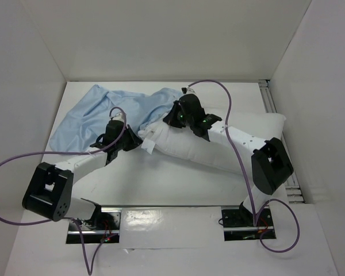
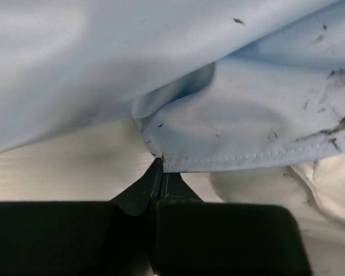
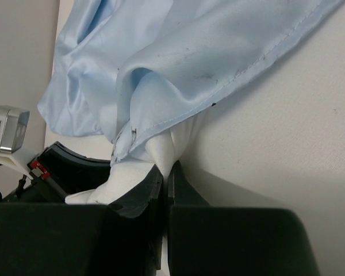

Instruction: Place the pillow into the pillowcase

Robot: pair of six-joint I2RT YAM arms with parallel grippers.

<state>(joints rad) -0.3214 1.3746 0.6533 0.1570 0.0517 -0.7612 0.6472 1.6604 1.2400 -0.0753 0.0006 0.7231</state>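
Top view. Finds the pillow [image 1: 178, 148] lying slantwise across the table [image 1: 161, 184], almost wholly outside the pillowcase [image 1: 103, 109], crumpled at far left. Places the left gripper [image 1: 135, 140] at the mouth of the case, and the right gripper [image 1: 169, 119] just beyond it, both near the pillow's left corner. Judged an early stage, with the stuffing-in hardly started.

Left wrist view. Shows the left gripper [image 2: 160, 168] pinched narrow on the very corner of the pillowcase [image 2: 247, 126], with little more than the stitched hem [image 2: 247, 156] between the tips. Risk noted: so thin a bite slipping free under any pull, letting the mouth fall shut.

Right wrist view. Shows the right gripper [image 3: 167, 169] closed on a twisted pinch of white pillow [image 3: 155, 150] cloth, the pillowcase [image 3: 190, 63] edge draped just above. Cannot tell whether any blue cloth is caught in that pinch. Risks noted: dragging the case along with the pillow rather than over it; pulling the cover alone while the bulk stays put.
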